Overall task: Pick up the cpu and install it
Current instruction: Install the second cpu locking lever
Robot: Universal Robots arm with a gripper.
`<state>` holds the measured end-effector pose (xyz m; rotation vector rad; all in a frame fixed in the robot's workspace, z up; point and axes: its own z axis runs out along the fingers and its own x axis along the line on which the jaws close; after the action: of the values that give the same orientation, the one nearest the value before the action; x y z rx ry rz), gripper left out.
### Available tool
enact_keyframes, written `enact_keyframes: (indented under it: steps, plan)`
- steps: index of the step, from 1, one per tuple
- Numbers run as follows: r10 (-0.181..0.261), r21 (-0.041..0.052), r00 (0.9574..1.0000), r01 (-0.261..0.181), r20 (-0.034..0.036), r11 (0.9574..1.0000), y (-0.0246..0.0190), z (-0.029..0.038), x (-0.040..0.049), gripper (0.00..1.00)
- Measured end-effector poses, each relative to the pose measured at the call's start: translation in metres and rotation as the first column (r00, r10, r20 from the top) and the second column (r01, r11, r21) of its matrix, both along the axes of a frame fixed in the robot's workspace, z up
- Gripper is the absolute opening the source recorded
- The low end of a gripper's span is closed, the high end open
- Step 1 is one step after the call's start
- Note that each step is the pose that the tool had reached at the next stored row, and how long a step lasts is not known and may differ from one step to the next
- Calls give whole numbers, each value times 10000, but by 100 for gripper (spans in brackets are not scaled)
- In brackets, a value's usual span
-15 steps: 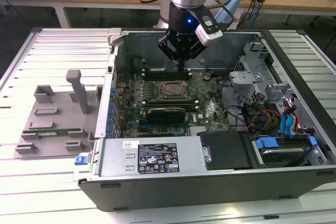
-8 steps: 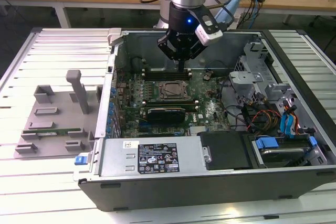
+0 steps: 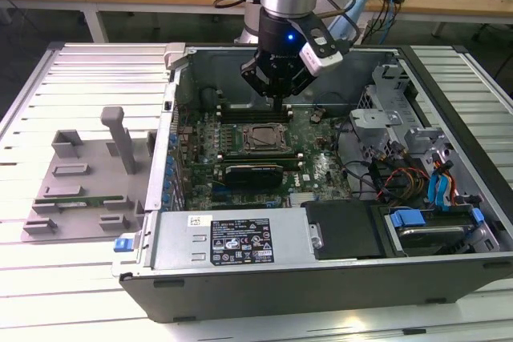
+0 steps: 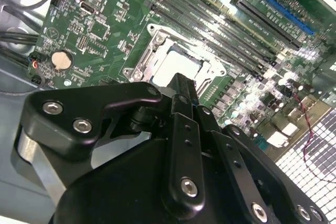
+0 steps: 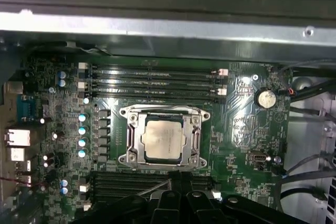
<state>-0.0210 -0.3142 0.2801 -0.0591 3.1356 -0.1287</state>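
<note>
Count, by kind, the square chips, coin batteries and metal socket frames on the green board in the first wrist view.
Silvery square cpu chip: 1
Round silver coin battery: 1
Silvery metal socket frame: 1
Total: 3

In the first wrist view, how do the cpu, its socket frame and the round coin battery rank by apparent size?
Largest to smallest:
1. socket frame
2. cpu, sitting inside the frame
3. coin battery
</note>
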Motion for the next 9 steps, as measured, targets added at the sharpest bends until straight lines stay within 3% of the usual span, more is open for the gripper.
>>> enact_keyframes:
  steps: [3,6,9]
  plan:
    - [-1,69,10000,1,0,10000,-92,0,0,11]
    - [0,234,10000,0,0,9997,-166,0,0,11]
    - [-1,313,10000,1,0,9995,-210,0,0,11]
